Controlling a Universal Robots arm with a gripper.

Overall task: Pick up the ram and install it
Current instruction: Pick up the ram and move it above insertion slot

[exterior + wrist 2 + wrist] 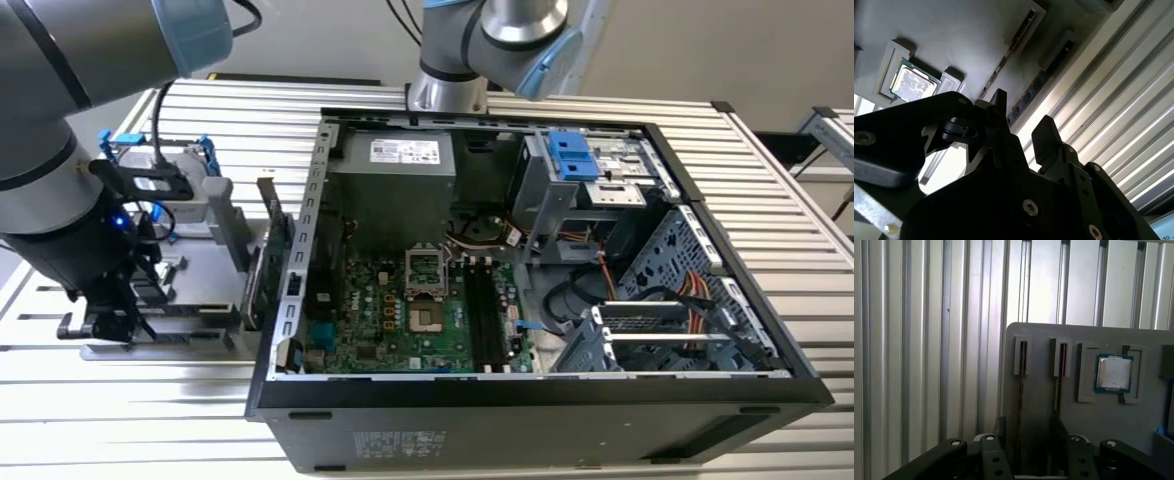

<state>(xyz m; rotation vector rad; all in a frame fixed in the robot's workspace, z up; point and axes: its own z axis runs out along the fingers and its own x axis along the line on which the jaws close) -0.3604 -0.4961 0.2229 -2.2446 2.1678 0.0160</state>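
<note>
the open computer case [534, 420] takes the middle of the slatted table [147, 440], its motherboard [387, 320] bare and its long black memory slots [483, 320] unfilled. at the exterior view's left, outside the case, the arm [54, 150] reaches down over a grey parts holder [1041, 390]. we see the gripper [1021, 114] low above that holder, its jaw spread with a gap between the fingertips and nothing pinched. the ram [1020, 382] stands on edge in a narrow pocket of the holder, with a second stick [1059, 380] just beside it and a processor chip [1112, 372] further along. both sticks seem to run in under the fingers, so we cannot say for sure which one the jaw is lined up on. that closeness is the risk as we judge it: a jaw closing off-centre could catch the neighbour too, or bite the thin edge askew, so the stick tilts, jams in its pocket or slips free.
</note>
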